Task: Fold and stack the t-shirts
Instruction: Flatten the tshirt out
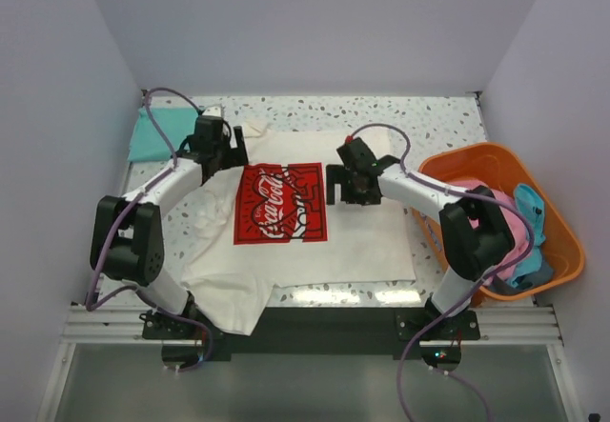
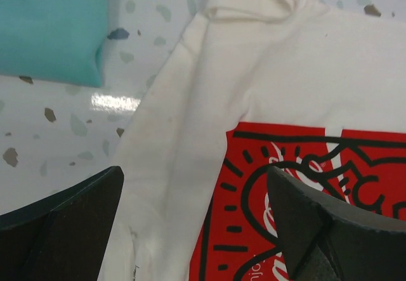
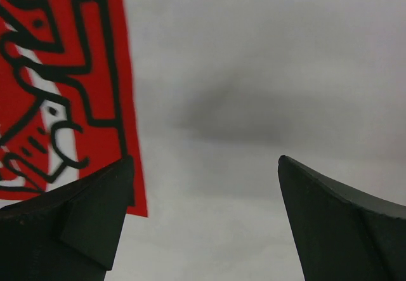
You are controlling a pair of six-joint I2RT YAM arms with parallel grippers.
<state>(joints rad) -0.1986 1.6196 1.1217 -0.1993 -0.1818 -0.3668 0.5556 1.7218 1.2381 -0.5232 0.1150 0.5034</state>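
A large cream t-shirt [image 1: 367, 236] with a red square print [image 1: 281, 203] lies spread on the table, its lower left part hanging over the near edge. A folded teal t-shirt [image 1: 157, 136] lies at the far left corner. Pink and blue t-shirts [image 1: 519, 227] sit in the orange basket. My left gripper [image 1: 221, 150] hangs open over the cream shirt's left shoulder [image 2: 184, 148], nothing between its fingers [image 2: 70, 224]. My right gripper [image 1: 345, 186] stands open above the cream cloth [image 3: 254, 103] just right of the print, also holding nothing.
An orange plastic basket [image 1: 562, 260] stands at the table's right edge, close to the right arm's elbow. White walls close in on the left, right and back. The speckled tabletop [image 1: 438, 122] shows behind the shirt.
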